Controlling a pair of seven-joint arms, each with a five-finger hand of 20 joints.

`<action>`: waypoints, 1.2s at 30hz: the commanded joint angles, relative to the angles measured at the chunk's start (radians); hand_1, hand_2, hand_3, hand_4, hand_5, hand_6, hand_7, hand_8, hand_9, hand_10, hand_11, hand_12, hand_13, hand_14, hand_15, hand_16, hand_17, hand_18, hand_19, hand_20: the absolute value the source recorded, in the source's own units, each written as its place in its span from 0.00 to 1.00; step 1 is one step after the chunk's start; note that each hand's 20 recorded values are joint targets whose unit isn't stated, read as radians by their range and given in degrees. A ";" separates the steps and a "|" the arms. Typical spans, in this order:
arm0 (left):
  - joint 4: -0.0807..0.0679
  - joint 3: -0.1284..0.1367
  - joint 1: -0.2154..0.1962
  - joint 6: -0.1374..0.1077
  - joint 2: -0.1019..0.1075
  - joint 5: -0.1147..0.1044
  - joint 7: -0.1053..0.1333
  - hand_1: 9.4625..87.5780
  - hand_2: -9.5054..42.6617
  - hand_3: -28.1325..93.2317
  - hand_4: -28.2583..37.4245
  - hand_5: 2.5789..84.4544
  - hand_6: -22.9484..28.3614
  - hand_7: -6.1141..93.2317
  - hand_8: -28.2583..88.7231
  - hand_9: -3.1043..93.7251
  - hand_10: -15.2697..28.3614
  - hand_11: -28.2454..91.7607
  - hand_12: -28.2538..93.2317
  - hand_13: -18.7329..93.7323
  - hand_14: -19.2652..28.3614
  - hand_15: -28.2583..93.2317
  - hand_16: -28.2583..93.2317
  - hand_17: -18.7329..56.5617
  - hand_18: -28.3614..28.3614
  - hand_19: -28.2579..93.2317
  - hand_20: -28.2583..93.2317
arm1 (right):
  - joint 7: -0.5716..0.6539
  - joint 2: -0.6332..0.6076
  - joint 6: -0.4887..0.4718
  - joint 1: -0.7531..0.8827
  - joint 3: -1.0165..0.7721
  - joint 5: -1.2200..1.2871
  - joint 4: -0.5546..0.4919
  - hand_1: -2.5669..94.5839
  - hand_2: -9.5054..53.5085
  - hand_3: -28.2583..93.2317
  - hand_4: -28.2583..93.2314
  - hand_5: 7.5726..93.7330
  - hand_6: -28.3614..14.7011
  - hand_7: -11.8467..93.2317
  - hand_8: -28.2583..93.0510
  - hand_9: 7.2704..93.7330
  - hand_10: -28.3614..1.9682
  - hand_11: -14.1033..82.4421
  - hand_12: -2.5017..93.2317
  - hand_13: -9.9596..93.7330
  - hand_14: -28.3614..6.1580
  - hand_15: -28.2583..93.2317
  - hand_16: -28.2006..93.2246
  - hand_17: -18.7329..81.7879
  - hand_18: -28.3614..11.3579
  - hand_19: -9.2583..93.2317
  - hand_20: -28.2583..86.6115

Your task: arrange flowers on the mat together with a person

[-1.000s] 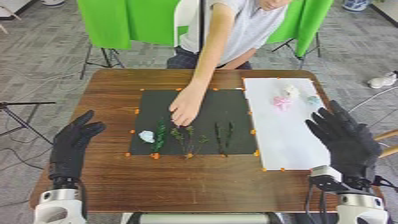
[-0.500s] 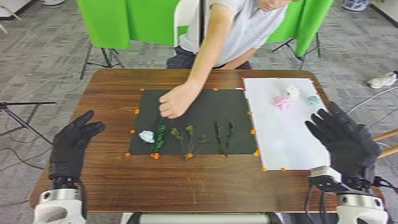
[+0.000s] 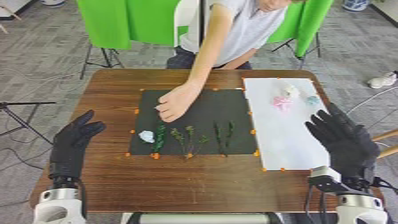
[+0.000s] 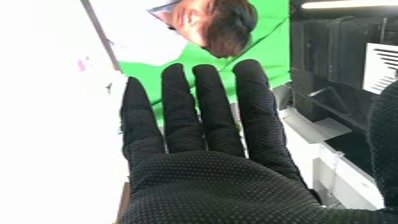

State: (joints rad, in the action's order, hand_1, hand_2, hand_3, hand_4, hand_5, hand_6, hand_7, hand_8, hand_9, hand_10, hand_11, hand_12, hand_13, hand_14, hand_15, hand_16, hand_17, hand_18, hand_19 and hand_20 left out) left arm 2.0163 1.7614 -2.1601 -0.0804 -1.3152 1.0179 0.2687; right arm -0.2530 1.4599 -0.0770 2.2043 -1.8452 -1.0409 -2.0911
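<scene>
Between left hand (image 3: 71, 145) and right hand (image 3: 347, 145), fingers uncurled and empty, lie green stems (image 3: 160, 138).

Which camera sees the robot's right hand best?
The right wrist view. The right hand looks biggest there, with its straight fingers close up. The head view shows it too, but smaller, by the white paper.

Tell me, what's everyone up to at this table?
A person's hand is over the black mat, near the tip of a leafy stem; whether it grips it I can't tell. More green stems and a pale flower lie there, with a pink flower on the white sheet. The robot's left hand and right hand are open and empty.
</scene>
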 commanded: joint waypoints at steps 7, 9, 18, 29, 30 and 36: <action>-0.004 0.002 -0.009 0.004 -0.008 -0.001 -0.004 0.16 0.17 0.80 0.09 0.57 0.50 0.19 0.20 0.56 0.70 0.42 0.37 0.52 0.79 0.44 0.26 0.36 0.72 0.29 0.39 | 0.009 -0.032 0.063 -0.024 -0.025 -0.090 -0.014 0.11 0.11 0.87 0.08 0.41 0.66 0.21 0.17 0.40 0.48 0.19 0.15 0.43 0.44 0.33 0.32 0.39 0.30 0.15 0.48; -0.004 0.001 -0.008 0.002 -0.009 -0.002 -0.005 0.16 0.17 0.80 0.09 0.58 0.50 0.19 0.20 0.56 0.70 0.42 0.37 0.52 0.79 0.44 0.26 0.36 0.72 0.29 0.39 | 0.034 -0.064 0.142 -0.038 -0.027 -0.139 -0.028 0.11 0.09 0.86 0.09 0.41 0.65 0.21 0.17 0.40 0.46 0.20 0.16 0.45 0.43 0.34 0.33 0.42 0.28 0.19 0.50; -0.003 -0.002 -0.008 0.002 -0.007 -0.001 -0.006 0.16 0.17 0.80 0.09 0.57 0.50 0.19 0.20 0.56 0.70 0.42 0.37 0.52 0.79 0.44 0.26 0.36 0.72 0.29 0.39 | 0.150 -0.232 0.254 -0.129 -0.084 -0.351 -0.021 0.16 0.03 0.83 0.10 0.44 0.62 0.21 0.17 0.46 0.41 0.20 0.18 0.54 0.38 0.36 0.37 0.44 0.25 0.37 0.58; 0.003 0.002 -0.018 0.000 -0.009 -0.002 -0.002 0.16 0.17 0.80 0.09 0.57 0.50 0.19 0.20 0.56 0.70 0.42 0.37 0.52 0.79 0.44 0.26 0.36 0.72 0.29 0.39 | 0.362 -0.420 0.051 -0.269 -0.103 -0.892 0.035 0.18 0.02 0.80 0.11 0.42 0.60 0.19 0.18 0.44 0.41 0.20 0.18 0.56 0.35 0.36 0.38 0.44 0.23 0.45 0.59; 0.003 0.003 -0.019 0.000 -0.009 -0.002 -0.002 0.16 0.17 0.80 0.09 0.57 0.50 0.19 0.20 0.56 0.70 0.42 0.37 0.52 0.79 0.44 0.26 0.36 0.72 0.29 0.39 | 0.374 -0.437 0.009 -0.280 -0.100 -0.974 0.041 0.19 0.02 0.80 0.12 0.42 0.60 0.18 0.18 0.43 0.41 0.20 0.18 0.57 0.34 0.36 0.38 0.44 0.23 0.46 0.59; 0.004 0.002 -0.019 0.002 -0.009 -0.001 -0.005 0.16 0.16 0.80 0.09 0.57 0.50 0.19 0.20 0.56 0.70 0.42 0.37 0.52 0.79 0.44 0.26 0.36 0.72 0.29 0.39 | 0.479 -0.528 -0.260 -0.365 -0.023 -1.286 0.094 0.21 0.00 0.80 0.10 0.35 0.61 0.16 0.18 0.35 0.39 0.18 0.17 0.57 0.35 0.35 0.39 0.44 0.21 0.50 0.58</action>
State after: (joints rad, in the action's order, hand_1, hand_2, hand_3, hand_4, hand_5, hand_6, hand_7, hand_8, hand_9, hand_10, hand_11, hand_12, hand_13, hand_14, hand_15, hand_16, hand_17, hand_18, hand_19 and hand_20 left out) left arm 2.0177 1.7617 -2.1646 -0.0812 -1.3162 1.0178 0.2701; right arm 0.1437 1.0390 -0.1077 1.9246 -1.9357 -1.9542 -2.0460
